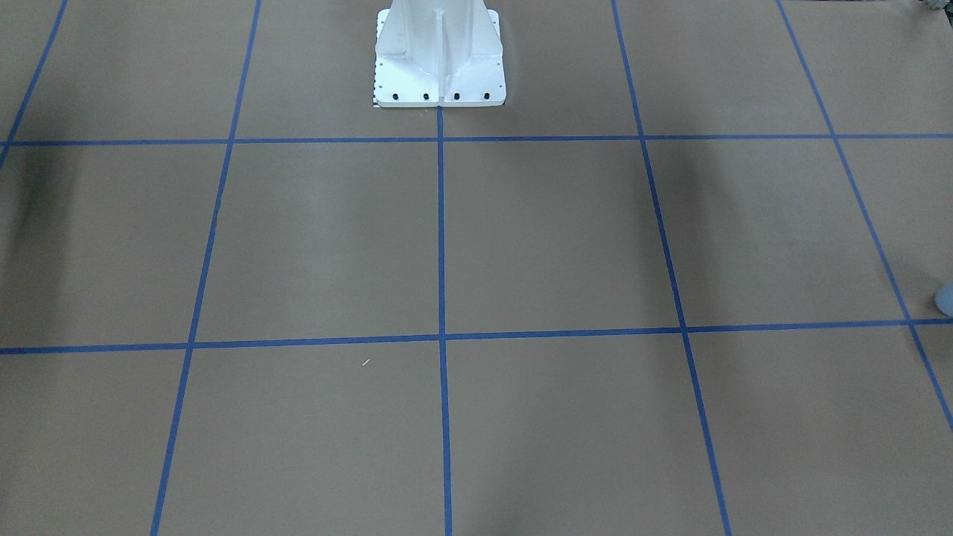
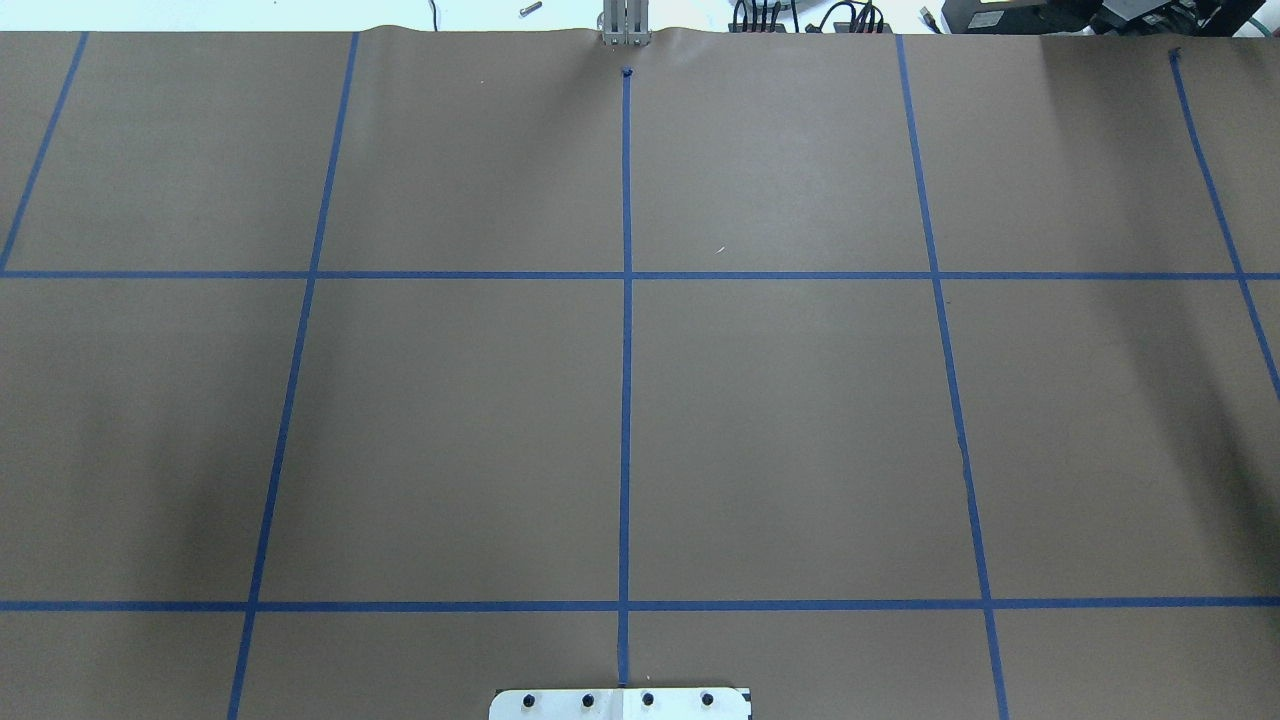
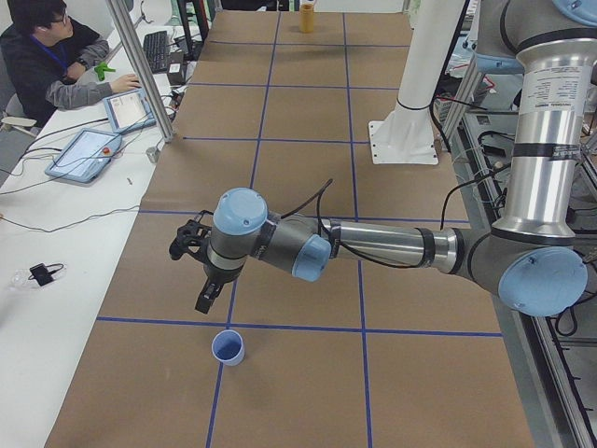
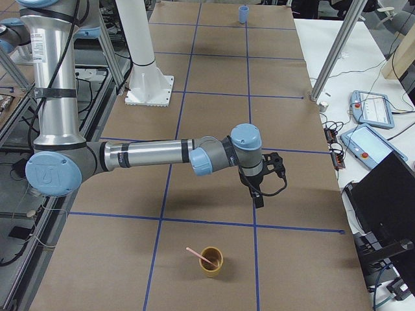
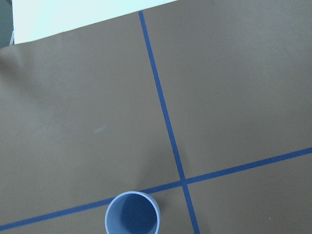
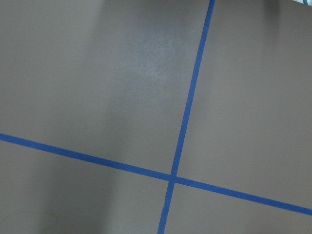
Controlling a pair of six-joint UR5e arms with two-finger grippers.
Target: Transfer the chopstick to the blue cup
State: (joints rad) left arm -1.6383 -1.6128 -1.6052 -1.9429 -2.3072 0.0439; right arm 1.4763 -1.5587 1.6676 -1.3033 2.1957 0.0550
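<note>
The blue cup (image 3: pixel 228 347) stands upright on a tape line at the near end of the table, and nothing shows inside it. It also shows in the left wrist view (image 5: pixel 132 215), at the right edge of the front view (image 1: pixel 945 301), and far away in the right side view (image 4: pixel 243 13). A pale pink chopstick (image 4: pixel 194 253) leans in a tan cup (image 4: pixel 211 261) at the table's opposite end. My left gripper (image 3: pixel 202 299) hangs above and just beyond the blue cup. My right gripper (image 4: pixel 259 199) hangs above the paper beyond the tan cup. I cannot tell whether either is open or shut.
Brown paper with blue tape lines (image 2: pixel 626 300) covers the table. The white robot base (image 1: pixel 439 59) stands mid-table on the robot's side. The tan cup also shows far away in the left side view (image 3: pixel 307 17). An operator (image 3: pixel 56 56) sits at a side desk with tablets.
</note>
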